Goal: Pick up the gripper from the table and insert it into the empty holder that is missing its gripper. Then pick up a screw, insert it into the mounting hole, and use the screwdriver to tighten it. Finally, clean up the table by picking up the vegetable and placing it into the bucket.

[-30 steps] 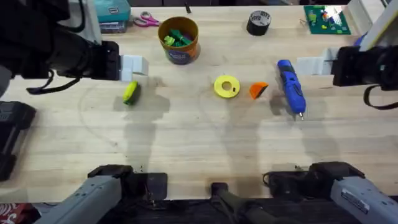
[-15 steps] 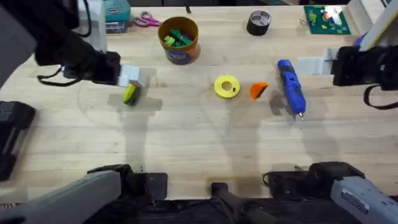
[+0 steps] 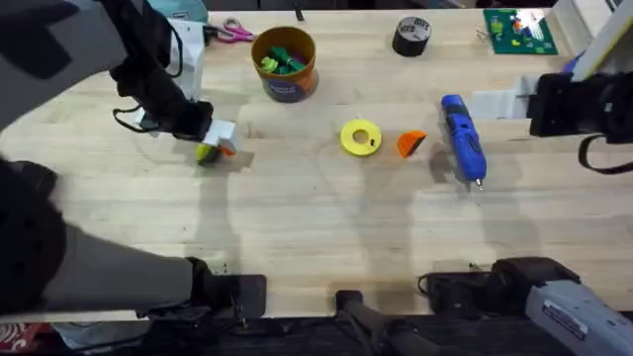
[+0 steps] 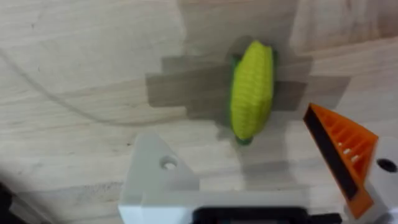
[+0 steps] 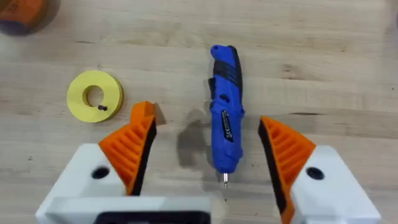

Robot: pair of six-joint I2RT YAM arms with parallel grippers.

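L gripper (image 4: 239,130) is held wide open low over the vegetable (image 4: 252,90), which lies on the table (image 3: 316,227) at the left, well apart from the bucket (image 3: 285,87) at the back. Nothing is gripped yet. One finger carries an orange ribbed pad (image 4: 342,152); the other is the bare white holder (image 4: 155,180), mounting hole showing, no pad fitted.

Step in hand, as judged: a grab at the vegetable, though the loose gripper (image 3: 410,144) lies uninstalled mid-table, just beside the yellow spool (image 3: 361,137) and near the screwdriver (image 3: 463,138).

To do it well:
- Jaws should be centred across the veg's short axis, not its ends; it looks roughly centred.
- Wrist should be dropped further before closing.
- With bare plastic on one side, slip is likely, so closure should be slow and firm.
- Lift should be taken straight up, w/ clearance over the bucket rim.

R gripper (image 5: 207,127) is also spread wide and empty, both pads on, w/ the screwdriver seen past its fingers.

Hard to make out:
- In the overhead view the veg is mostly covered by the L gripper; contact can't be told.
- A dark speck on the spool may be a screw; too small to tell.
- In the R wrist view the loose gripper is partly hidden behind a pad.
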